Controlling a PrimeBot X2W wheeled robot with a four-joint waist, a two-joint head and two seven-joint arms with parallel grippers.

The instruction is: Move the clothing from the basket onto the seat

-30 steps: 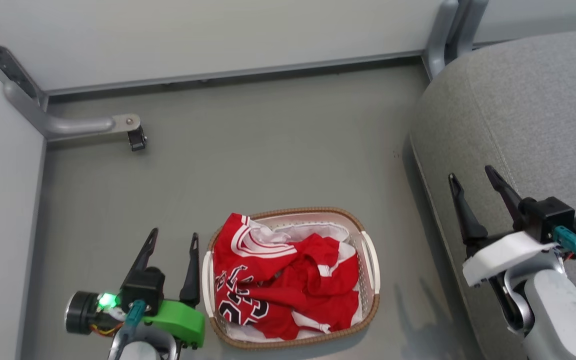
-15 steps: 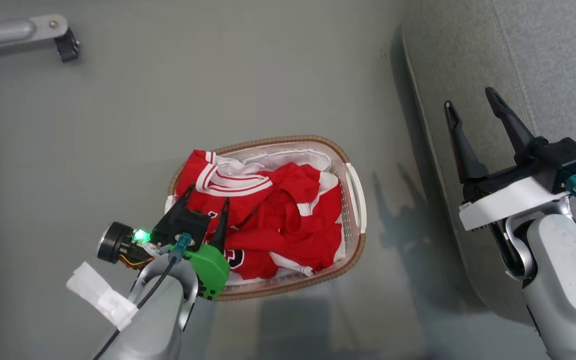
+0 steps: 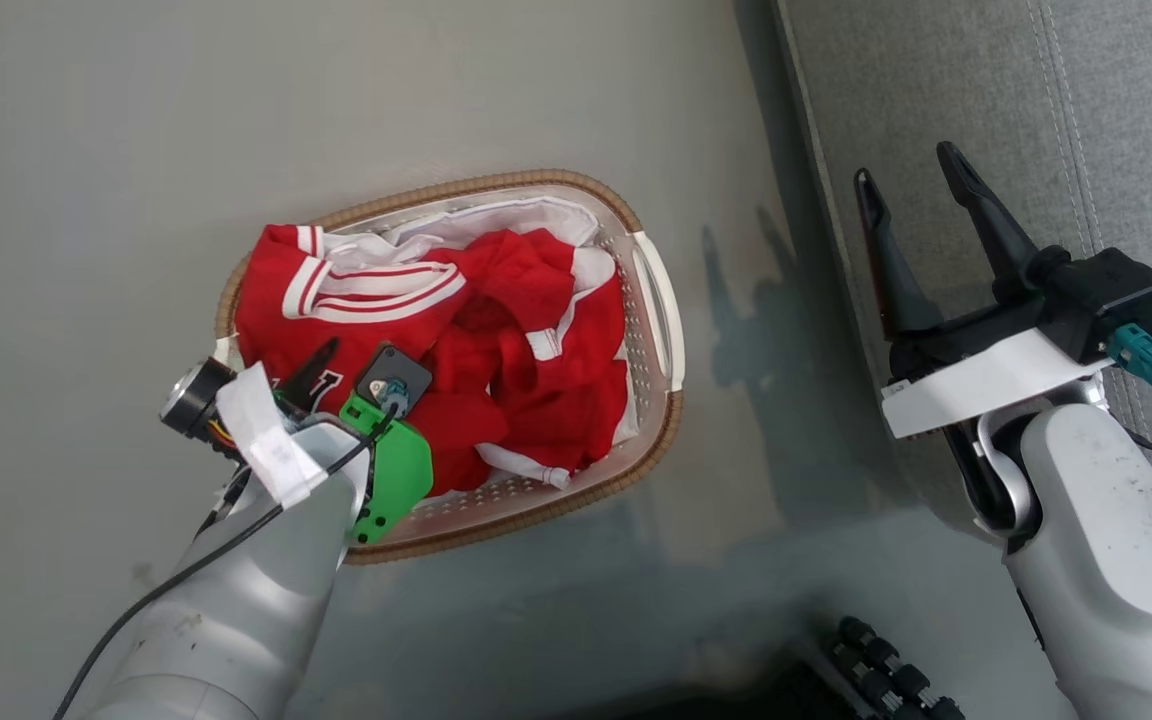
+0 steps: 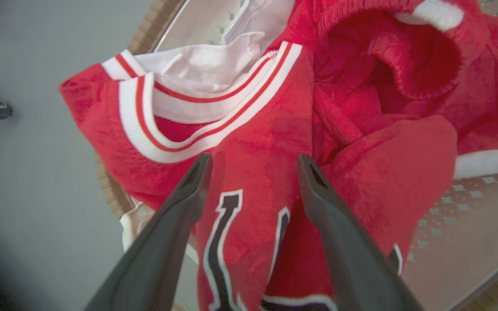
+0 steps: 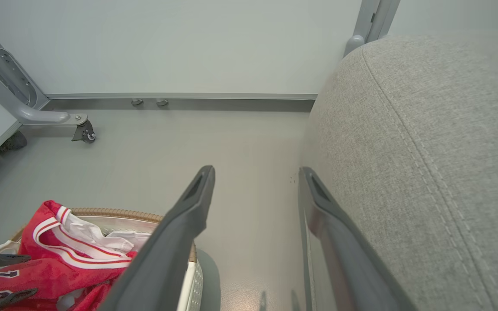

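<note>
Red clothing (image 3: 526, 400) lies bunched up in the basket (image 3: 658, 300), and the basket sits on the grey floor (image 3: 86, 140). One striped bit hangs over the basket's left rim. A white sheet (image 3: 536, 215) peeks out at the far end.

My left pincer (image 4: 254, 159) is down in the near left part of the basket. It is spread wide, and a fold of red cloth with black letters lies between its two fingers. The fingers are not squeezing it, and I cannot tell if the tips touch the cloth.

My right pincer (image 3: 908, 168) is spread wide too and holds nothing. It hangs by the left edge of the seat (image 3: 986, 80), well apart from the basket. The seat is soft grey cloth with a stitched line, to the right of the basket.
</note>
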